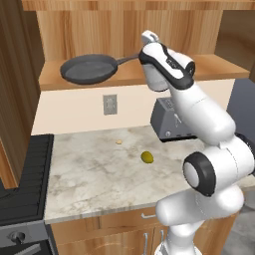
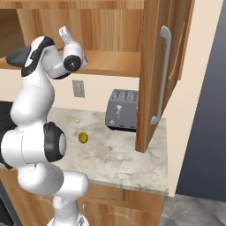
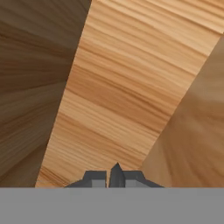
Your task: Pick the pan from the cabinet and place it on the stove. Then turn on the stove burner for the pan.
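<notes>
Held above the open cabinet [image 1: 124, 74] shelf's left end: pan [image 1: 88, 69], handle clamped in shut gripper [image 3: 116, 177]. Worktop [image 1: 94, 174]: toaster [image 1: 168, 122] at back edge, stove [image 1: 25, 182] left.

Dark grey frying pan [image 1: 88, 69] level above open wooden cabinet [image 1: 134, 72] shelf, thin handle pointing right toward robot hand. Black stove [image 1: 22, 184] at worktop's left end.

Both base views look down over the counter [image 1: 99, 169] from opposite sides; hand view faces cabinet [image 3: 127, 87] wood closely.
</notes>
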Available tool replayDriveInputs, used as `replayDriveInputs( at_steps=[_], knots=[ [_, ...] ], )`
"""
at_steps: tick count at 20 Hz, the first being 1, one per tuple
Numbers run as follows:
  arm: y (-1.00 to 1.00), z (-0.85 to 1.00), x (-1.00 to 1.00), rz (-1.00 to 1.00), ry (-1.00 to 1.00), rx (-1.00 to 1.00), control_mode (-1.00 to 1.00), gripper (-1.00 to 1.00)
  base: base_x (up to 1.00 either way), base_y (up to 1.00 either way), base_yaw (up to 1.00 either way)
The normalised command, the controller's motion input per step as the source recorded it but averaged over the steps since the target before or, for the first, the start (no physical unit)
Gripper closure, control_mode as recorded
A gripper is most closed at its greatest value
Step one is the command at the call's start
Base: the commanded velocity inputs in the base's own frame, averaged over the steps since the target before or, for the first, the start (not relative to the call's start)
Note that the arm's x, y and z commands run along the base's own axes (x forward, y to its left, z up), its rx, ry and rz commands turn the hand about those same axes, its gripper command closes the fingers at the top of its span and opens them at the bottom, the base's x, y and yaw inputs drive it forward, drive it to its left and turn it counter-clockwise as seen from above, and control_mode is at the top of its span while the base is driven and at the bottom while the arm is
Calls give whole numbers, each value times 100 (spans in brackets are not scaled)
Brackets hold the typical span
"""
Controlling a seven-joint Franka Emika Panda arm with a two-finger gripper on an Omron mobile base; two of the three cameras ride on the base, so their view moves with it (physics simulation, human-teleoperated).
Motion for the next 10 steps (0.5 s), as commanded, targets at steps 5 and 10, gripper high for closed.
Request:
replayDriveInputs(
  at_steps=[5, 10],
  knots=[
    [18, 0, -63, 7, 0, 0, -100, 100, 0, 0, 0],
    [21, 0, -60, 8, 0, 0, -100, 100, 0, 0, 0]
  ],
)
